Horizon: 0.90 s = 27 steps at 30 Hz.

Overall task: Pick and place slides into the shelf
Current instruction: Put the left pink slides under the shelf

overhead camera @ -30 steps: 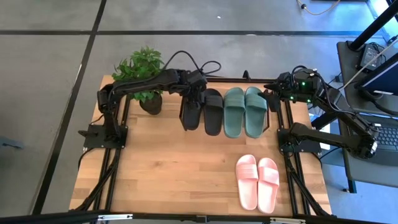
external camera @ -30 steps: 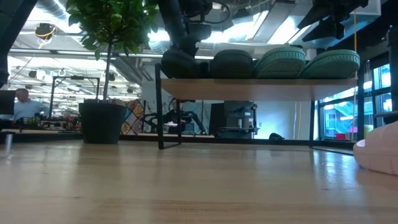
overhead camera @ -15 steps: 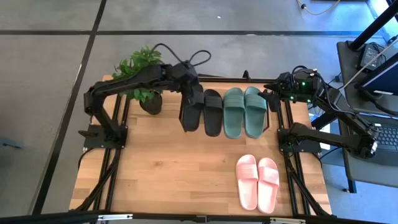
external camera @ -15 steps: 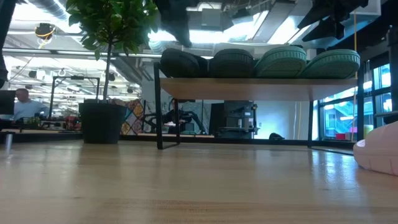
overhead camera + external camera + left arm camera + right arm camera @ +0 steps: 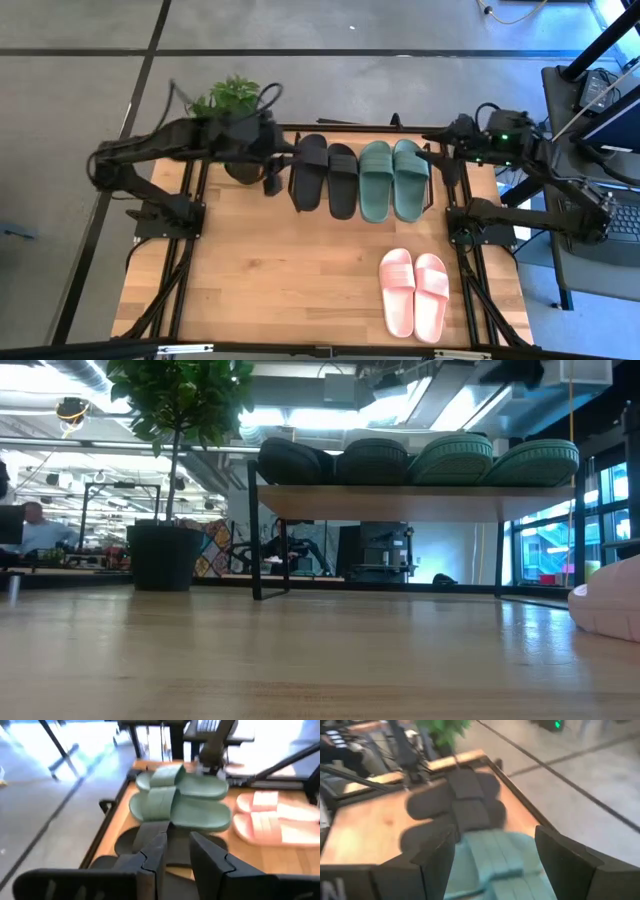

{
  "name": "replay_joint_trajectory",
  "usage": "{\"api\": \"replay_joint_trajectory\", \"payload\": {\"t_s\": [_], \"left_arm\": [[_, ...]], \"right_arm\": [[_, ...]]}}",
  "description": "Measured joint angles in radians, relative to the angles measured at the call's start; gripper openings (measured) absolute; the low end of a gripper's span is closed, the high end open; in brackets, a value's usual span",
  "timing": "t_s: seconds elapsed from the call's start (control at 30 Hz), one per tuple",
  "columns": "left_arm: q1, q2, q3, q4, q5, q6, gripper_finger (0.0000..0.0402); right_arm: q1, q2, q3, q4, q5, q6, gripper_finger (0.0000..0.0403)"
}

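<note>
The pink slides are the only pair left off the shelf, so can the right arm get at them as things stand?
Probably yes: the pink slides lie uncovered on the table's right side, nothing on them; the right gripper is open, up by the green slides.

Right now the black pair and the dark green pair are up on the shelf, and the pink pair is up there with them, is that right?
Not quite. The black pair and the dark green pair are on the shelf, but the pink pair lies on the tabletop in front of it, as the high view shows.
</note>
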Motion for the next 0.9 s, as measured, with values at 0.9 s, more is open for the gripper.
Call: {"api": "replay_joint_trajectory", "payload": {"t_s": [0.9], "left_arm": [[-0.63,-0.517,-0.75,0.536,-0.558,-0.221,0.0076]], "right_arm": [[0.738,0.532,0.504,-0.373,0.448,0.202,0.0271]]}}
